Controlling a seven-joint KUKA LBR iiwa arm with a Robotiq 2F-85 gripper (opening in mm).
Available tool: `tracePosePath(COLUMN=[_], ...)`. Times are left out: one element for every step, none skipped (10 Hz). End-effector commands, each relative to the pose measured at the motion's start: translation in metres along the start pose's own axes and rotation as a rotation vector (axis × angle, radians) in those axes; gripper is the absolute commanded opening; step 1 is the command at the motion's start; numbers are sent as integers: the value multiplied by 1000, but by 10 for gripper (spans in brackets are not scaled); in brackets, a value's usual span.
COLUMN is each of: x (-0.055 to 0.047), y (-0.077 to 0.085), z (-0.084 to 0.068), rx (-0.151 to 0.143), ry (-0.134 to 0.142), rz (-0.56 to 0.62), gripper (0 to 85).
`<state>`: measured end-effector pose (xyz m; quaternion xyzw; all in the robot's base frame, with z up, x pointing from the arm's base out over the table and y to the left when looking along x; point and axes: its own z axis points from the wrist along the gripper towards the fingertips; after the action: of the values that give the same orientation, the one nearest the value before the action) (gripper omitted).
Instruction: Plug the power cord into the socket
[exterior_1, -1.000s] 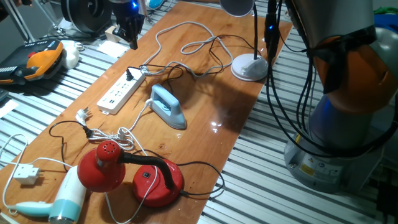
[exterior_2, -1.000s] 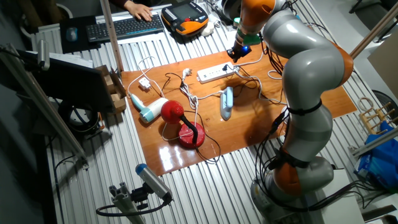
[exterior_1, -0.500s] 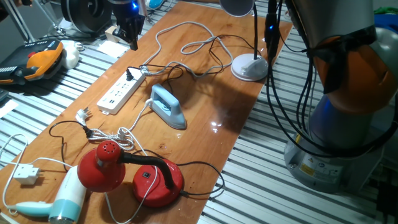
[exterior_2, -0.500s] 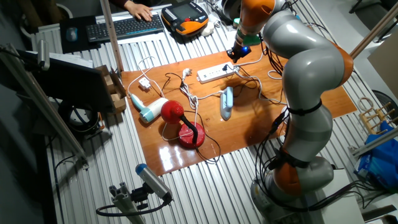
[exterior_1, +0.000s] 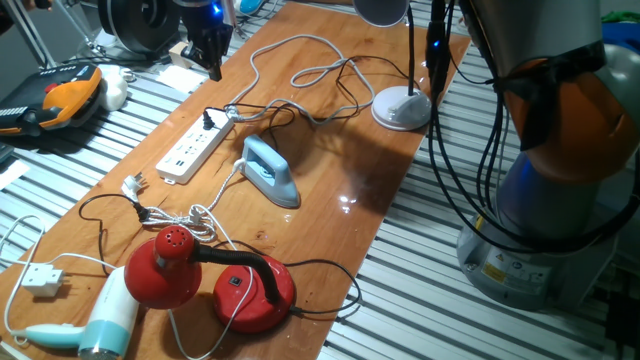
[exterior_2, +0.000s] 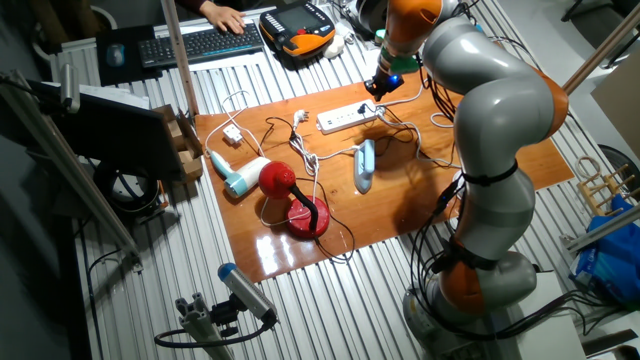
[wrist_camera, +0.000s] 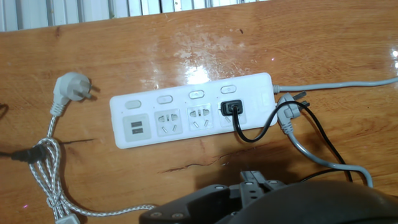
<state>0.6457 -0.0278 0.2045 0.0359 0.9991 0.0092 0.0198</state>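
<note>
The white power strip (exterior_1: 195, 148) lies flat on the wooden table, also in the other fixed view (exterior_2: 347, 118) and in the hand view (wrist_camera: 193, 112). The small black plug (wrist_camera: 231, 107) sits in the outlet nearest the strip's cable end. Its thin black cord (wrist_camera: 249, 134) loops off to the right. My gripper (exterior_1: 210, 62) hangs above and behind the strip's far end, apart from it; it also shows in the other fixed view (exterior_2: 378, 88). Its fingers are shut and hold nothing. In the hand view only the dark gripper body shows at the bottom edge.
A loose grey plug (wrist_camera: 71, 87) lies left of the strip, another grey plug (wrist_camera: 287, 115) at its right end. A light-blue iron (exterior_1: 270, 170), a red lamp (exterior_1: 200, 275), a hair dryer (exterior_1: 100, 320), a white square plug block (exterior_1: 42, 280) and a white lamp base (exterior_1: 402, 108) share the table.
</note>
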Motion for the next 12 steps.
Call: tracePosePath(x=[0, 0, 0, 0, 0, 0, 0, 0, 1, 1, 1, 1], y=[0, 0, 0, 0, 0, 0, 1, 0, 1, 1, 1, 1], z=[0, 0, 0, 0, 0, 0, 1, 1, 1, 1, 2, 2], rx=[0, 2, 2, 2, 2, 2, 1, -2, -3, -5, -4, -4], ry=[0, 0, 0, 0, 0, 0, -3, -3, -3, -4, -6, -6], rz=[0, 2, 2, 2, 3, 3, 5, 8, 8, 9, 9, 9], gripper=[0, 0, 0, 0, 0, 0, 0, 0, 0, 0, 0, 0])
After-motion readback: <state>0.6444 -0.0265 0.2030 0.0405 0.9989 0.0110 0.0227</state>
